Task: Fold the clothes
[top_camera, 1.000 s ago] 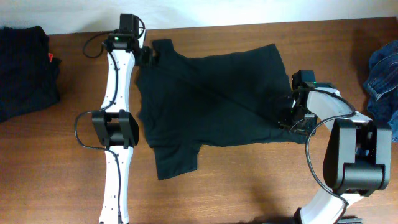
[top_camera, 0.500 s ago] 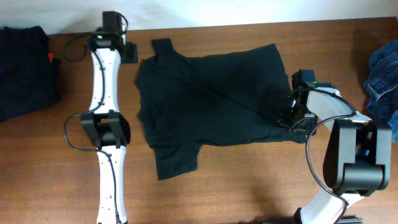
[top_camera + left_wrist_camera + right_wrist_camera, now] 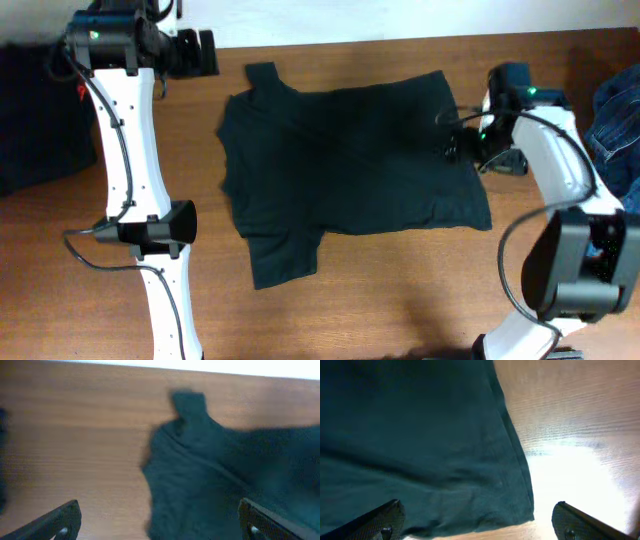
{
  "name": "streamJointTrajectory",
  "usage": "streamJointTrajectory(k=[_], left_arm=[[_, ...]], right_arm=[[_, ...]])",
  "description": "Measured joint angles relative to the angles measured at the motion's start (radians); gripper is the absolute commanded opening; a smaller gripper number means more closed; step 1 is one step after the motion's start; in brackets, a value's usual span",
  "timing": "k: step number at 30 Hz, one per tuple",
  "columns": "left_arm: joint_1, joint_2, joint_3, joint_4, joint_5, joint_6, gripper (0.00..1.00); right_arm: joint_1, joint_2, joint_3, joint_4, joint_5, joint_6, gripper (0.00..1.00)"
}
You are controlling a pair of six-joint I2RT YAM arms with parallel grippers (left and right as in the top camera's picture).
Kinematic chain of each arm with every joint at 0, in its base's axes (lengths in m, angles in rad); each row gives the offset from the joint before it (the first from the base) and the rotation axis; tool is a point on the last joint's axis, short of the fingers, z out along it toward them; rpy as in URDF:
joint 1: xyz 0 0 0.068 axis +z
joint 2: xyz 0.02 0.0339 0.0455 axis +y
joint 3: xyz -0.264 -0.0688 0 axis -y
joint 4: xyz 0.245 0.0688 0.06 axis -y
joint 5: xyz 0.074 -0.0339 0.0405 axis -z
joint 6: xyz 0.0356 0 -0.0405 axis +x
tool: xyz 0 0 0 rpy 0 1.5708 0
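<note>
A plain black short-sleeved T-shirt (image 3: 350, 160), one of the clothes, lies spread flat on the wooden table (image 3: 400, 290), with one sleeve toward the back left and the other toward the front. My left gripper (image 3: 208, 53) hovers open off the shirt's back left corner. In the left wrist view the left gripper (image 3: 160, 527) has wide jaws with nothing in them, and the shirt (image 3: 220, 475) lies below. My right gripper (image 3: 458, 143) is open above the shirt's right edge. The right wrist view shows the right gripper (image 3: 480, 527) empty over the hem (image 3: 517, 460).
A heap of dark clothing (image 3: 35, 110) with a red tag sits at the far left. Blue denim (image 3: 615, 115) lies at the far right edge. The table's back edge (image 3: 400, 42) meets a white wall just behind the shirt.
Both grippers opened wider. The left arm swung up and left, off the shirt's back sleeve. The right gripper let go of the shirt's front right corner and moved toward the back.
</note>
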State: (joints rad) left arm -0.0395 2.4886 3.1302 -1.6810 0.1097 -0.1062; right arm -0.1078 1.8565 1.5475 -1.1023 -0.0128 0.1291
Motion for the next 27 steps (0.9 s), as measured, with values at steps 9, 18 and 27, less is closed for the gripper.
streamJointTrajectory(k=[9,18,27], left_arm=[[-0.077,0.038,-0.263,-0.002,0.058,-0.013,0.99],[-0.218,-0.097,-0.691,0.0,-0.013,-0.048,0.99],[-0.332,-0.412,-1.182,0.201,-0.107,-0.179,0.99]], right_arm=[[0.0,-0.019,0.022,-0.055,-0.057,-0.078,0.99],[0.0,-0.019,0.022,-0.088,-0.058,-0.108,0.99],[0.0,-0.019,0.021,-0.112,-0.058,-0.108,0.99]])
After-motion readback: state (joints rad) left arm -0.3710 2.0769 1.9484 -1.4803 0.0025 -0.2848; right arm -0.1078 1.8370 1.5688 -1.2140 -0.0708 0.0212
